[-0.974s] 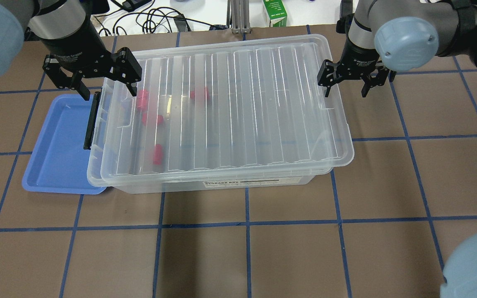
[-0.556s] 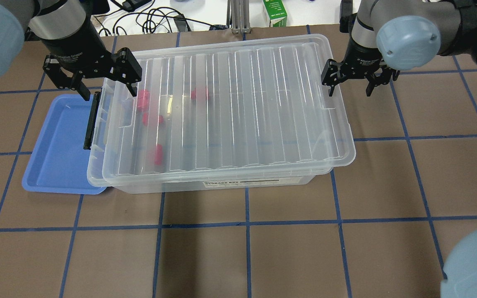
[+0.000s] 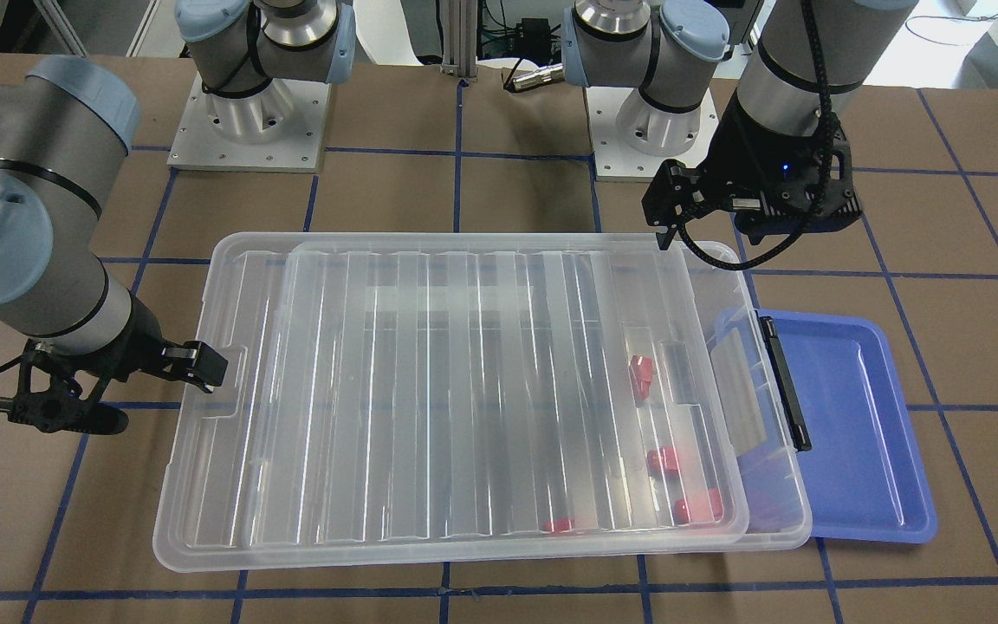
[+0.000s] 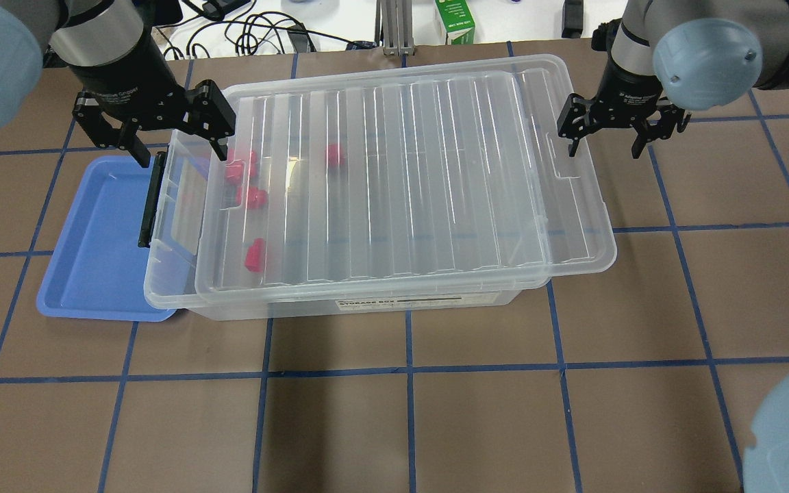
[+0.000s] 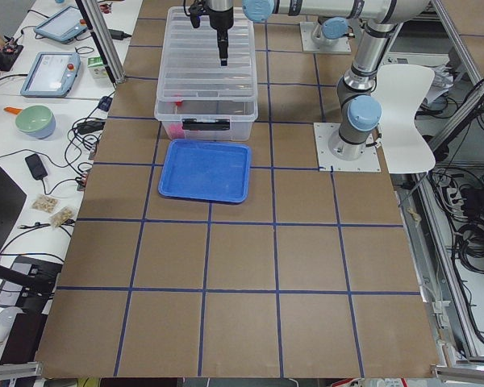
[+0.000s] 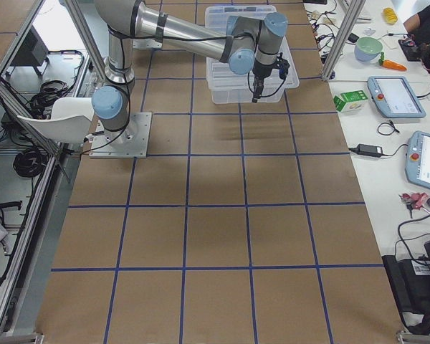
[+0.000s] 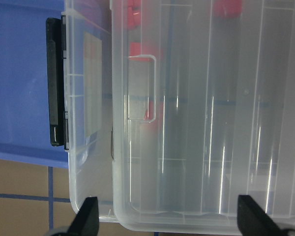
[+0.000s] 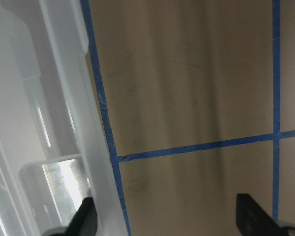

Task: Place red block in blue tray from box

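1. Small red plastic blocks (image 4: 253, 255) lie inside the large clear plastic box (image 4: 298, 308), under its ribbed translucent lid (image 4: 401, 178).
2. The shallow blue plastic tray (image 4: 93, 260) sits on the brown surface (image 4: 408, 424), just beside the box's latch end.
3. The left pincer (image 4: 179, 147) hangs fingers apart over that end.
4. The right pincer (image 4: 604, 147) is spread wide at the lid's opposite rim.

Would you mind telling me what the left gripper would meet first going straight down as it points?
Likely the lid near the box's latch end: its corner lies between the left gripper's open jaws in the wrist view. Depth unclear.
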{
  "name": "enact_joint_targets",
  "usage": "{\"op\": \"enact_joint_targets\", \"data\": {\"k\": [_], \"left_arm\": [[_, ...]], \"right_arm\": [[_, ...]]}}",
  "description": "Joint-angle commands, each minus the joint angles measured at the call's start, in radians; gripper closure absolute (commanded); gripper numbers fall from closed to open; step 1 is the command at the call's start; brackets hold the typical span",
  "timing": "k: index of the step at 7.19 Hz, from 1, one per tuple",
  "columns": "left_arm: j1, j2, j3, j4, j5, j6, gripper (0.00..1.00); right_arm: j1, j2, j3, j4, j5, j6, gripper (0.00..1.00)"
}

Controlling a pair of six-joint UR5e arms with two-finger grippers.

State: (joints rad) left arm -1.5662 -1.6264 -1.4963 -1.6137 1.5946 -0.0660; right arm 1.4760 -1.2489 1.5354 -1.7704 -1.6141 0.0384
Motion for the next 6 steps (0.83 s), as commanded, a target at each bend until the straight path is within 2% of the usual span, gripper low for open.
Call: {"op": "enact_joint_targets", "data": {"k": [1, 6], "left_arm": [[0.0, -0.001, -0.001, 0.0, -0.001, 0.0, 0.0], [-0.001, -0.004, -0.002, 0.002, -0.001, -0.003, 0.0]], "right_arm": [[-0.019, -0.001, 0.0, 0.005, -0.004, 0.0, 0.0], [-0.092, -0.003, 0.0, 0.009, -0.001, -0.053, 0.0]]}}
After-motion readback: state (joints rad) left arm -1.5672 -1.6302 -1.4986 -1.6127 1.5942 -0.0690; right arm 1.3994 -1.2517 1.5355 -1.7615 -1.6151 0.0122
